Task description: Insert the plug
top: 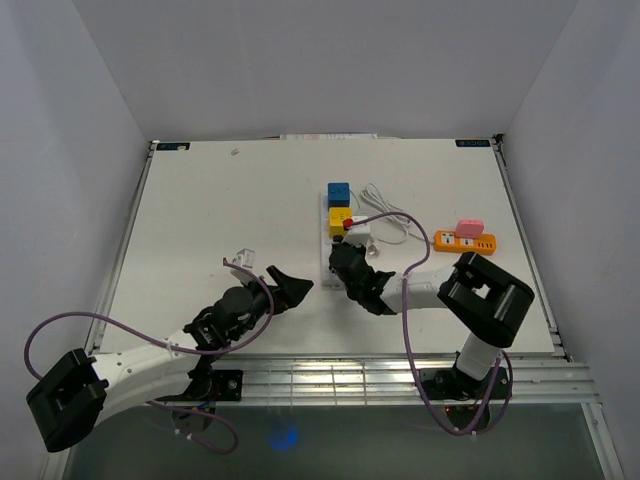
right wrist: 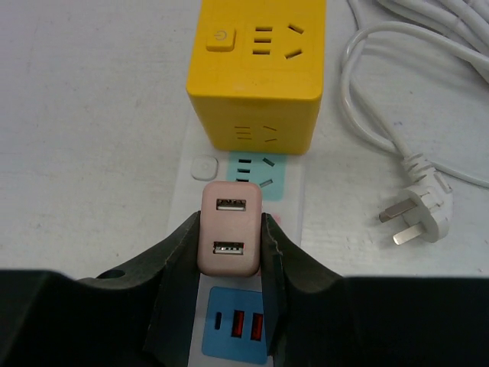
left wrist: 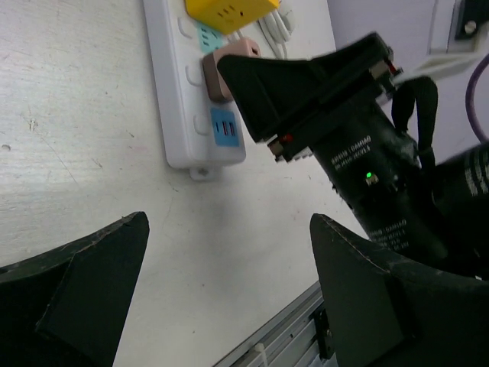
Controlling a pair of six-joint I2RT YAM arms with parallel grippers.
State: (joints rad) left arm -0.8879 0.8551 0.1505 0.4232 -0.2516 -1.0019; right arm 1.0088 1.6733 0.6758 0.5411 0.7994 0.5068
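Observation:
My right gripper (right wrist: 229, 226) is shut on the pink plug (right wrist: 229, 248), a small block with two USB ports on its top face. It holds the plug upright against the white power strip (right wrist: 189, 195), between the teal socket (right wrist: 263, 172) and the blue USB panel (right wrist: 237, 321). Its prongs are hidden, so how deep it sits I cannot tell. In the left wrist view the plug (left wrist: 216, 74) rests against the strip (left wrist: 172, 92). My left gripper (left wrist: 229, 222) hangs open and holds nothing, just short of the strip's near end; from above the left gripper (top: 285, 284) is left of the right gripper (top: 346, 262).
A yellow socket cube (right wrist: 256, 61) sits on the strip beyond the plug, with a blue cube (top: 339, 191) behind it. A white cable with a loose three-pin plug (right wrist: 416, 214) lies to the right. An orange strip (top: 465, 241) with a pink block (top: 469, 227) lies farther right.

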